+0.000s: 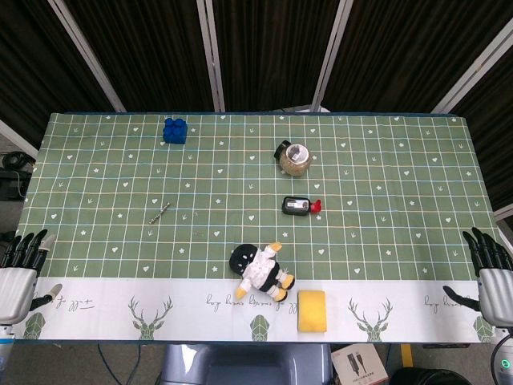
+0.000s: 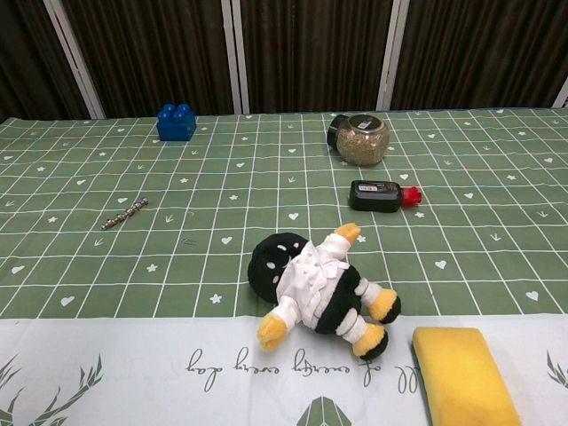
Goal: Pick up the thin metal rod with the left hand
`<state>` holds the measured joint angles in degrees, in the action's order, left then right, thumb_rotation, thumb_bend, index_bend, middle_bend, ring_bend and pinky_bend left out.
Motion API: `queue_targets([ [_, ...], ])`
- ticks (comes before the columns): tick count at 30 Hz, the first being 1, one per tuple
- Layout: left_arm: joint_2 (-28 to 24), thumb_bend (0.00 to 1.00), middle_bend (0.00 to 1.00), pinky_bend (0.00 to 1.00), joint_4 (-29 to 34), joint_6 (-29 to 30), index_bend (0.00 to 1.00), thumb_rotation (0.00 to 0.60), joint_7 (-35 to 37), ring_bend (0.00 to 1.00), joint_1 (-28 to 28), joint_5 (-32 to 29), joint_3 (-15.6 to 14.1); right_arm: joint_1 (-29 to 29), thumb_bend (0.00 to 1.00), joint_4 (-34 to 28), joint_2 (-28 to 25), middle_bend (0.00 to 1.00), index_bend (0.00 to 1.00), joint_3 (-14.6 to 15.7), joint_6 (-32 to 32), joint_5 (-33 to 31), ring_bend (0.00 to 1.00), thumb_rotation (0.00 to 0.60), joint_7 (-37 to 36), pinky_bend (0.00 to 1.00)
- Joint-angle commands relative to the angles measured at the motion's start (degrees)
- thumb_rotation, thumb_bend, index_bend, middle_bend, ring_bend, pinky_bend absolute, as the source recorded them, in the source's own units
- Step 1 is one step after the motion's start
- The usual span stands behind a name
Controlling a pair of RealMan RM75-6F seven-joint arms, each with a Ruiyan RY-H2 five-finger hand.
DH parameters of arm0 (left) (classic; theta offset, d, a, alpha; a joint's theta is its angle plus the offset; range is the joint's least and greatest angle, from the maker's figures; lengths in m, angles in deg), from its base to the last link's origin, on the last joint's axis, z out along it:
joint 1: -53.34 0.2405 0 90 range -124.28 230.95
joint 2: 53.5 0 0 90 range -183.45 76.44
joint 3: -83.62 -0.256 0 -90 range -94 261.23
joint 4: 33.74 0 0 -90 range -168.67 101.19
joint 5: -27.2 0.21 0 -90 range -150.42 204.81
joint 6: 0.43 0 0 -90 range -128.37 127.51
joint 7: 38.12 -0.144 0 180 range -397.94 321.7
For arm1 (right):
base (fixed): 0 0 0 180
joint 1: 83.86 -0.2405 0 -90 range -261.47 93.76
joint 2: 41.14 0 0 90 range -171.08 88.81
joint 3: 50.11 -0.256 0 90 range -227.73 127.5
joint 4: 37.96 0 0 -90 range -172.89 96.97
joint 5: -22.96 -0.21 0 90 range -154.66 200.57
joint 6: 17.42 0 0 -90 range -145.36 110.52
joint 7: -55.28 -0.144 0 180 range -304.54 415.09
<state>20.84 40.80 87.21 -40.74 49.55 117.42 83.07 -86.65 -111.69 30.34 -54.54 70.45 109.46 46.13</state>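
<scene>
Head view: task not begun, by the look of it. Thin metal rod (image 1: 160, 212) lying untouched on the green checked tablecloth (image 1: 385, 160), left-centre, well apart from everything else. Left hand (image 1: 20, 273) parked at the near left edge of the table, fingers spread and pointing away, grasping nothing. Right hand (image 1: 489, 277) mirrored at the near right edge, fingers likewise apart, nothing held. Neither hand visible from the chest camera.

Whole job left, judged from this: reach out and inward from the left edge, descend over the rod, close on it, lift.

Rod itself: short, slender, dull silver-grey, lying flat and slanted, far end tilted toward the right. Chest view gives the closer look (image 2: 123, 214): surface knobbly or segmented rather than smooth, possibly threaded; too small to tell which. Very low profile against the cloth, so likely an awkward pinch.

Noted elsewhere, none near the rod: blue toy brick (image 1: 175, 130) at the far left; round jar (image 1: 295, 158) of pale grain on its side; small black bottle with a red cap (image 1: 300, 206) lying flat; plush penguin (image 1: 260, 269) near the front; yellow sponge (image 1: 312, 310) on the white border. Path from left hand to rod looks unobstructed.
</scene>
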Motion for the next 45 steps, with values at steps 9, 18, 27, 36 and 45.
queue_targets([
  [9, 0.0, 0.14, 0.00, 0.00, 0.0, -0.2, 0.05, 0.600, -0.1, 0.00, 0.0, -0.1, 0.0, 0.0, 0.04, -0.3, -0.1, 0.00, 0.06, 0.0, -0.1, 0.0, 0.00, 0.600, 0.0, 0.12],
  [18, 0.2, 0.14, 0.00, 0.00, 0.0, -1.1, 0.05, 0.600, -0.5, 0.00, -0.4, -0.8, 0.3, 0.0, 0.04, -0.4, 0.0, 0.00, 0.06, 0.1, -0.2, -0.1, 0.00, 0.600, 0.3, 0.12],
  [27, 0.1, 0.14, 0.00, 0.00, 3.5, -4.8, 0.05, 0.600, -1.7, 0.00, -2.2, -3.4, 1.7, 0.0, 0.04, -0.5, -0.1, 0.00, 0.06, 0.0, -0.3, -0.2, 0.00, 0.600, -0.2, 0.12],
  [36, 2.1, 0.20, 0.00, 0.00, 11.7, -11.6, 0.05, 0.600, -11.5, 0.00, -7.3, -12.8, 7.8, 0.0, 0.04, -0.9, -0.1, 0.00, 0.06, 0.0, -0.1, 0.0, 0.00, 0.600, -0.5, 0.12],
  [45, 9.5, 0.24, 0.00, 0.00, 12.4, -16.8, 0.09, 0.600, -25.5, 0.00, -14.8, -24.7, 14.3, -0.1, 0.04, -1.1, -0.3, 0.00, 0.06, -0.1, -0.6, -0.5, 0.00, 0.600, -1.6, 0.12],
])
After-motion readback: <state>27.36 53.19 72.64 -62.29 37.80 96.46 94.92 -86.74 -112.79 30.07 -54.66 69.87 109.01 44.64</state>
